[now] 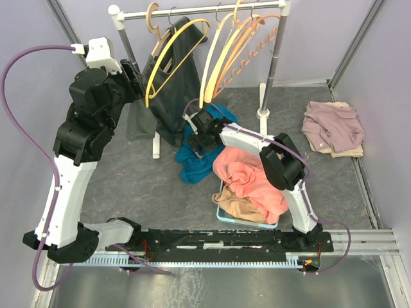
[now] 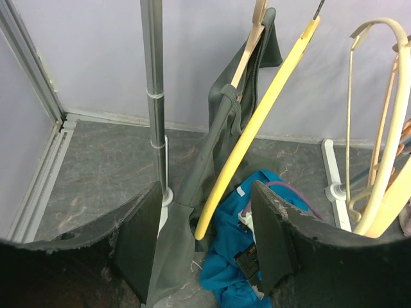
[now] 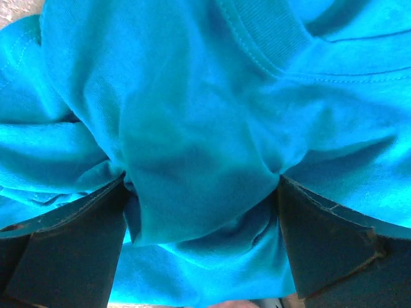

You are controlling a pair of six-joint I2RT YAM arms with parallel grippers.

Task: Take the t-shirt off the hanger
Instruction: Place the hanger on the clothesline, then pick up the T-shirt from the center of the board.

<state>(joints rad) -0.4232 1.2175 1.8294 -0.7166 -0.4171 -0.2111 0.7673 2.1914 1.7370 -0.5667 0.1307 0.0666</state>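
A grey marbled bench (image 1: 128, 186) lies under me, closed in by pale lilac walls (image 1: 26, 115). Nearest my bases, low and right of centre in the overhead view, a light blue basket (image 1: 220, 206) holds a coral garment (image 1: 247, 176) heaped over a tan one (image 1: 241, 208). Just above it, at the middle of the frame, my right end effector (image 1: 198, 133) is pressed down into a crumpled blue t-shirt (image 1: 192, 163) on the bench; its fingers (image 3: 70, 256) stand wide, with a bunched fold of blue cloth filling the gap between them. A mauve pile of clothes (image 1: 332, 125) lies well apart at the right edge. Further back, in the upper left, my left end effector (image 1: 135, 76) is raised at the side of the dark grey-green t-shirt (image 1: 176, 90), which hangs from a wooden hanger (image 2: 247, 51) on the rack rail (image 1: 199, 9). These fingers are partly spread; the shirt's lower cloth drops between them, close to the finger on the left of my wrist view, and is not pinched. A yellow hanger (image 2: 257, 135) slants across the shirt's front. Cream and orange hangers (image 1: 225, 51) hang bare further right along the rail, and the rack's grey post (image 2: 154, 96) stands behind.
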